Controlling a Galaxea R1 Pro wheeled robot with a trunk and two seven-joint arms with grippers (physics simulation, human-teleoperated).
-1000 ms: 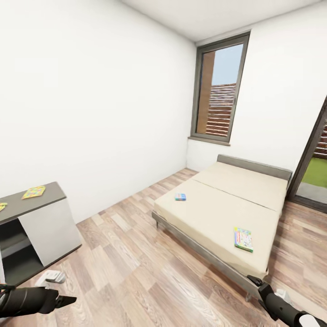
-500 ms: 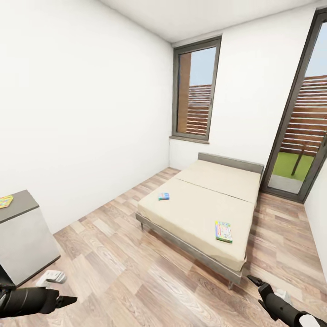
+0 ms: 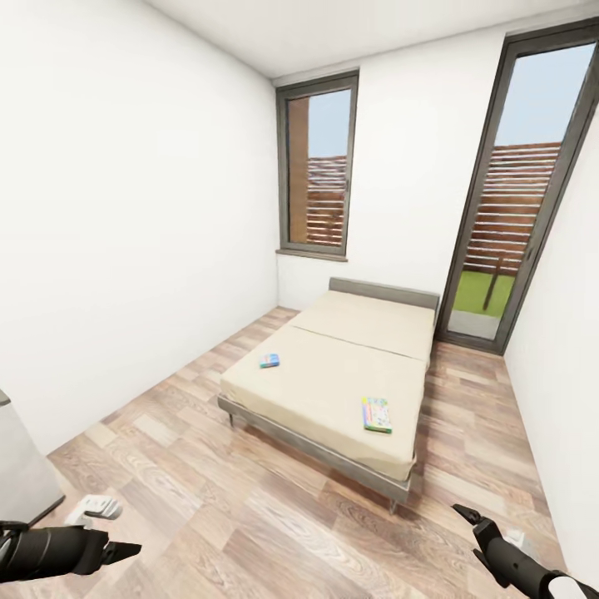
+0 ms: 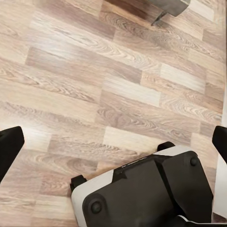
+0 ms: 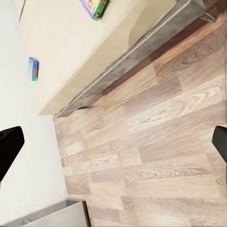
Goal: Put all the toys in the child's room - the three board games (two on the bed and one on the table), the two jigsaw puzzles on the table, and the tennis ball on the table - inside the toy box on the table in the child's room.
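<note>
on bed (image 3: 333, 391), two board games (image 3: 377, 413)

The left gripper (image 4: 113, 142) looked down on a wood-plank floor (image 4: 94, 80), its two dark fingertips (image 4: 9, 146) set far apart at opposite sides, with nothing between the jaws but bare planks. Below the gap, nearer the camera, sat the robot's base (image 4: 146, 194), white-edged with a dark top, small black knobs at its corners. Far beyond the jaws, a grey bed leg (image 4: 165, 9) met the floor beside a dark shadow. A thin white strip (image 4: 221, 175) ran by one fingertip.
</note>
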